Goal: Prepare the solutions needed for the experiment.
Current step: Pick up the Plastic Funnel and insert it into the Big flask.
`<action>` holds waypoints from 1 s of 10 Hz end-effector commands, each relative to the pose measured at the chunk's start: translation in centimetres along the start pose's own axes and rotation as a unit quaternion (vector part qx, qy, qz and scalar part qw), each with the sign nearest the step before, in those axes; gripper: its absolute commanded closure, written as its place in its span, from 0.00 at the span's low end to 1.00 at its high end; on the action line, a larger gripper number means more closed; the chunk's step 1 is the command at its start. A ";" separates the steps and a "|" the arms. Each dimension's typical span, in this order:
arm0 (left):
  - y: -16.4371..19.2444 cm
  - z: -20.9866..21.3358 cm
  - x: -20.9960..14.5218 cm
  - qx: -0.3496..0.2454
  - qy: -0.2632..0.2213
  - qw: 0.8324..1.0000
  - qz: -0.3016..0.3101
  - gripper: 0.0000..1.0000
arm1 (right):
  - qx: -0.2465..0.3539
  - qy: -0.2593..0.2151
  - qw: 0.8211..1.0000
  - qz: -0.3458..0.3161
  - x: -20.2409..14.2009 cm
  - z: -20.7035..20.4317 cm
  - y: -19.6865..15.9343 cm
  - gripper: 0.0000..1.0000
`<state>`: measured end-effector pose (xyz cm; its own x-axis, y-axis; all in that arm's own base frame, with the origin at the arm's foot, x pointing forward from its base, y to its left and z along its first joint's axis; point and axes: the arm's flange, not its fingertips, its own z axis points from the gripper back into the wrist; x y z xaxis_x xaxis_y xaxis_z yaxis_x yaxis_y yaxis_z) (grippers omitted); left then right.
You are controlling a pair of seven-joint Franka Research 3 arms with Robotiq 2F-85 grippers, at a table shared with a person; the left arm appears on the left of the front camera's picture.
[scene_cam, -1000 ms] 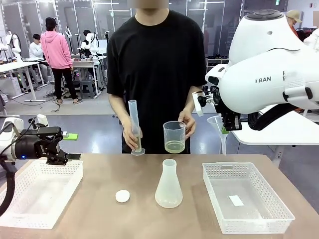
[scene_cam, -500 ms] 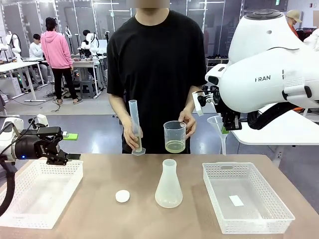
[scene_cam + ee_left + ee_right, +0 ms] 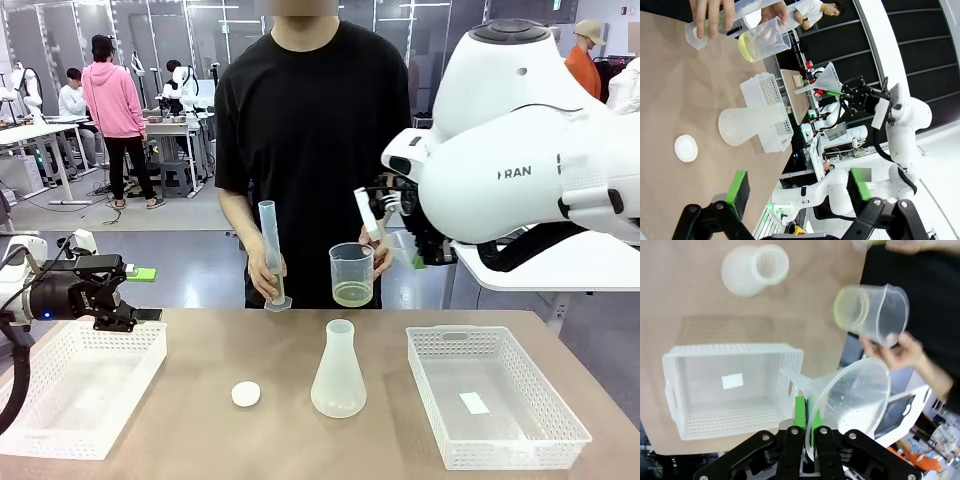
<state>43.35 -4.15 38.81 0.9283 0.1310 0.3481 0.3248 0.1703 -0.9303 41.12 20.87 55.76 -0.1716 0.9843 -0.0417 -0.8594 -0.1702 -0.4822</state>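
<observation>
Bearing "FRAN": arm (image 3: 540, 140) behind right hand (image 3: 806, 422)

The white right robot arm (image 3: 530, 130) carries dark grey capital letters on its rounded shell, reading "FRAN". Any letters after these cannot be made out at the seam of the casing. A small white slip (image 3: 473, 403) lies in the white perforated plastic basket (image 3: 560, 425) on the table, and no print can be made out on it. Any scale marks on the clear plastic beaker (image 3: 351, 268) and the tall clear measuring cylinder (image 3: 268, 235) are too faint to read.
</observation>
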 end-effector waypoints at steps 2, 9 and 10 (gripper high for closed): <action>-0.2 -0.2 0.1 -0.014 -0.012 1.000 -0.001 0.00 | -0.022 -0.055 0.997 0.055 1.5 1.0 2.0 0.96; -0.2 -0.2 0.1 -0.014 -0.012 1.000 -0.001 0.00 | -0.049 -0.127 0.982 0.128 6.4 0.1 2.9 0.96; -0.2 -0.2 0.1 -0.014 -0.012 1.000 -0.001 0.00 | -0.039 -0.131 0.982 0.131 6.8 -0.1 2.9 0.96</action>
<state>43.35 -4.15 38.81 0.9283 0.1309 0.3481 0.3248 0.1703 -0.9303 37.08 27.24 54.44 -0.4731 0.8808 0.0195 -0.7367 -0.3834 -0.5569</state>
